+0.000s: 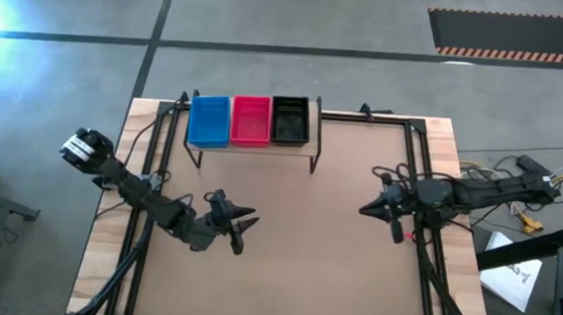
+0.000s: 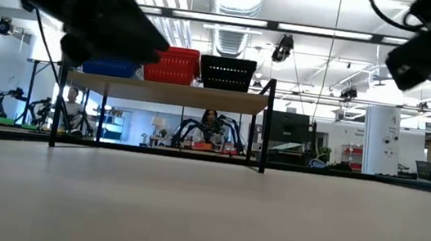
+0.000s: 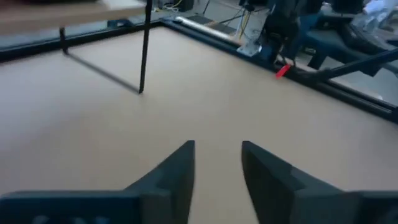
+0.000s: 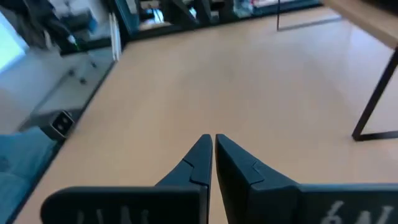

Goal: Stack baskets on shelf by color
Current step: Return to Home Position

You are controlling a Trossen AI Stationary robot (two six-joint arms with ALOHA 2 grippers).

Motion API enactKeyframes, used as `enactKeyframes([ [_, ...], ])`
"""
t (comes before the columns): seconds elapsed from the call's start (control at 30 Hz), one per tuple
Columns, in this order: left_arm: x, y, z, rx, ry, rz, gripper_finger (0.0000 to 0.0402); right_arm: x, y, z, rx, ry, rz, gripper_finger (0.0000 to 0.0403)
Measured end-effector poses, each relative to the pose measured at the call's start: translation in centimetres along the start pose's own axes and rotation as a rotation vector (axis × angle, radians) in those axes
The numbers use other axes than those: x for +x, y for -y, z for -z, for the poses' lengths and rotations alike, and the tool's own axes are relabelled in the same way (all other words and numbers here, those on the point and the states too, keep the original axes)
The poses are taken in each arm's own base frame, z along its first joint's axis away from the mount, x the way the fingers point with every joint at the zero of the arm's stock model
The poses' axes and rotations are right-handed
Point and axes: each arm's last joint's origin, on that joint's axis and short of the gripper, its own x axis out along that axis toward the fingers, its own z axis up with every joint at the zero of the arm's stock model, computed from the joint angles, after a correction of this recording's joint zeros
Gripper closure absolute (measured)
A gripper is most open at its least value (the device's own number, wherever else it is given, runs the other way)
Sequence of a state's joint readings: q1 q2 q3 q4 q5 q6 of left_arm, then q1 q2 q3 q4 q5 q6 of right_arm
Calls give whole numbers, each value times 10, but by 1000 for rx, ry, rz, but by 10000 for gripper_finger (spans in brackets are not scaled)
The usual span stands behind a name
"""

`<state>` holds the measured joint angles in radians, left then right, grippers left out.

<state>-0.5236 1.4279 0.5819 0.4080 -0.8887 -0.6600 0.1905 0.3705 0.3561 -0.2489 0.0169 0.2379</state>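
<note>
My left hand (image 1: 244,229) hovers over the near left part of the flat brown surface (image 1: 323,270). It is released, its two dark fingers (image 3: 177,171) spread apart with nothing between them. My right hand (image 1: 367,210) hangs over the right side of the surface, close to its right edge. It is clenched, with its tips almost touching, and grasps nothing. My two hands are well apart from each other and from the shelf.

The low shelf with a light wooden plank top and thin black metal legs (image 2: 165,92) stands at the far edge of the surface, left of centre. The small rectangular plastic mesh baskets sit on its top, side by side in one row. The blue baskets (image 1: 209,120) are on the left, the red baskets (image 1: 250,120) are in the middle and the black baskets (image 1: 289,119) are on the right, each pile touching or just beside the next. Seen from above, each colour shows a single outline. From surface height, one of my arms partly hides the blue pile, and I cannot count the baskets in any pile.
</note>
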Motion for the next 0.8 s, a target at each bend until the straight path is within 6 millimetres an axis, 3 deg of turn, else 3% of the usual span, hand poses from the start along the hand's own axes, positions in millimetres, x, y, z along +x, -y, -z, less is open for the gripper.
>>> enactKeyframes([
  [0.07, 5, -3, -8, 5, 8, 17, 313, -14, 1, 7, 9, 88, -30, 390],
  [0.17, 11, -9, -23, 15, 23, 88, 374, -20, 4, 19, 15, 147, -46, 390],
  [0.23, 13, -16, -34, 24, 42, 148, 393, -23, 6, 27, 19, 182, -55, 390],
  [0.37, 9, -37, -54, 56, 87, 190, 398, -23, 8, 37, 30, 269, -81, 390],
  [0.53, -14, -72, -69, 56, 157, 269, 401, -11, 9, 46, -8, 298, -135, 390],
  [0.67, -35, -106, -71, 14, 235, 298, 401, -2, 11, 58, -21, 310, -150, 390],
  [0.8, -56, -131, -61, -12, 311, 370, 401, -2, 11, 58, -10, 314, -160, 390],
])
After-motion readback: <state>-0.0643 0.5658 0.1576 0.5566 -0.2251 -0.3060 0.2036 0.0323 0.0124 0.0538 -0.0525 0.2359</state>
